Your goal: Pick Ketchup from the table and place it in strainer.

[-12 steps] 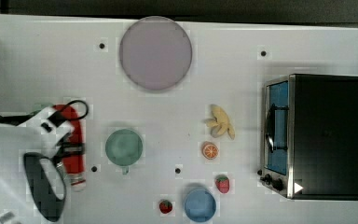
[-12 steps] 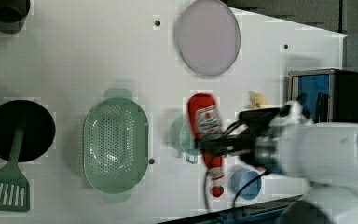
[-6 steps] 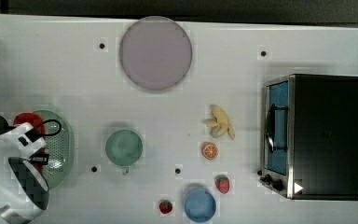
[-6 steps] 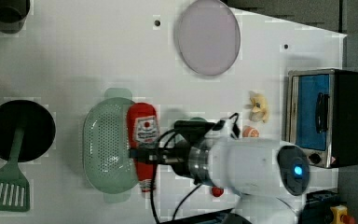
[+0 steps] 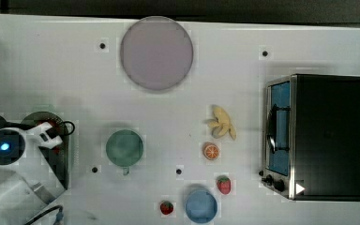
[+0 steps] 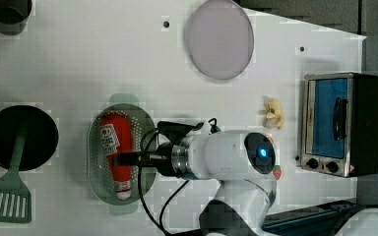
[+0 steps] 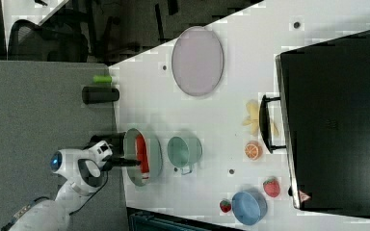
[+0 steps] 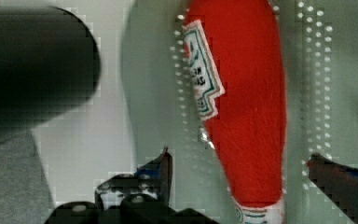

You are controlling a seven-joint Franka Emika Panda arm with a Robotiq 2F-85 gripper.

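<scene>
Ketchup (image 6: 116, 152) is lying in the strainer (image 6: 97, 162) now, my tool (image 8: 237, 172) spread open around it (release step), so next I just lift clear.

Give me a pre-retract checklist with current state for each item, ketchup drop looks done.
1. Ketchup lying inside the strainer: ok, in the left view it rests on the perforated bottom.
2. Claw open: ok, in the wrist view its fingers stand apart on either side of the bottle.
3. Fingers clear of the bottle: ok, a gap shows on both sides.
4. Bottle fully within the rim: ok, cap end sits inside the wall.
5. Green cup away from the arm: ok, it stands apart from the strainer.
6. Claw height above the rim: cannot tell.
</scene>
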